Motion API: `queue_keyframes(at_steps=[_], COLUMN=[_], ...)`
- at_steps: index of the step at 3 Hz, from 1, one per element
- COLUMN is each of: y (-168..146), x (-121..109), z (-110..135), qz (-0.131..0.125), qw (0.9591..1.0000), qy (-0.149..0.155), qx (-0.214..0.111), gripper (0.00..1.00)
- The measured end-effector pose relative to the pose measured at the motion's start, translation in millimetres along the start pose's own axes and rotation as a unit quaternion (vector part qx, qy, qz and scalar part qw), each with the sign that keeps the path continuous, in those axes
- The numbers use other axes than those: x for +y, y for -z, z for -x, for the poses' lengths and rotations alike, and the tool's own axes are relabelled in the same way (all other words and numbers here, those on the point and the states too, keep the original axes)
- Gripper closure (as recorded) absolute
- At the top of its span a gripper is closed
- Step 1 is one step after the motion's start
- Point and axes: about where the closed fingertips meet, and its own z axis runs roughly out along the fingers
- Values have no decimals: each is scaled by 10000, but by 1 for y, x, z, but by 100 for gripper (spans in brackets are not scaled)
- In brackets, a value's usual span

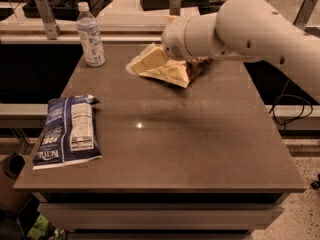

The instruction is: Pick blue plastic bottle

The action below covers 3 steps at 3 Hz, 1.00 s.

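Note:
The blue plastic bottle [90,35] stands upright at the back left corner of the table [200,149]. It is clear, with a white cap and a pale blue-and-white label. My white arm [240,26] reaches in from the right, above the back of the table. The gripper [172,20] is at the arm's left end, mostly hidden behind the wrist. It is well to the right of the bottle and apart from it, above a yellow snack bag [160,66].
A flat blue-and-white snack bag [67,129] lies near the table's left front edge. The yellow bag lies at the back middle with a brown right end. Behind the table runs a counter with metal posts [44,14] and dark trays.

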Motion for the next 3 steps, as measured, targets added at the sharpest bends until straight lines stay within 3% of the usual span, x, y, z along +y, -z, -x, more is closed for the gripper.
queue_keyframes(at_steps=[1, 2, 3], y=[-35, -81, -132], x=[0, 10, 28], z=[4, 13, 26], qz=[-76, 68, 389], qw=[9997, 9983, 9950], qy=[-186, -498, -766], qx=[-162, -279, -509], gripper=[0, 0, 0])
